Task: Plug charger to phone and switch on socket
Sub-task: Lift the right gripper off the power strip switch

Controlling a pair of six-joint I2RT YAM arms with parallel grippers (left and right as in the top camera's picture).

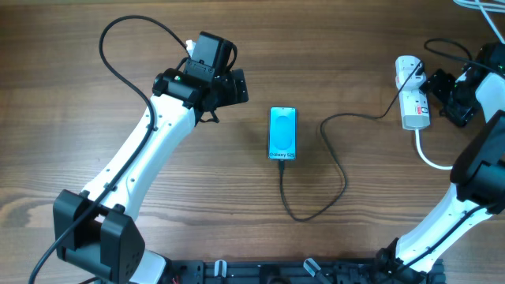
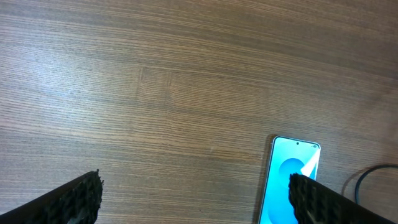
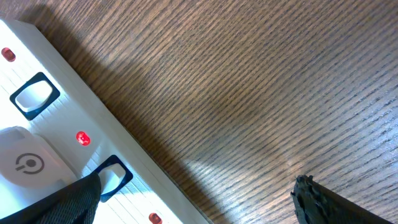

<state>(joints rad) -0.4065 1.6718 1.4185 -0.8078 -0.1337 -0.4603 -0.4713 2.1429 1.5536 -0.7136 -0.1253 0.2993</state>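
Observation:
The phone [image 1: 283, 132] lies flat mid-table with its cyan screen up; it also shows in the left wrist view [image 2: 287, 180]. The thin black charger cable [image 1: 341, 177] meets the phone's bottom edge, loops toward the front and runs right to the white socket strip [image 1: 413, 99]. My left gripper [image 1: 237, 87] is open and empty, just left of the phone [image 2: 196, 202]. My right gripper [image 1: 436, 99] is open beside the socket's right side. In the right wrist view its left finger [image 3: 196, 202] sits by a rocker switch [image 3: 113, 176] on the socket [image 3: 74, 106], where a red light [image 3: 82, 138] glows.
The thick white cord [image 1: 430, 158] leaves the socket's near end and curves toward the right arm. A white plug with a power symbol [image 3: 25, 163] sits in the socket. More cables lie at the far right corner [image 1: 442, 47].

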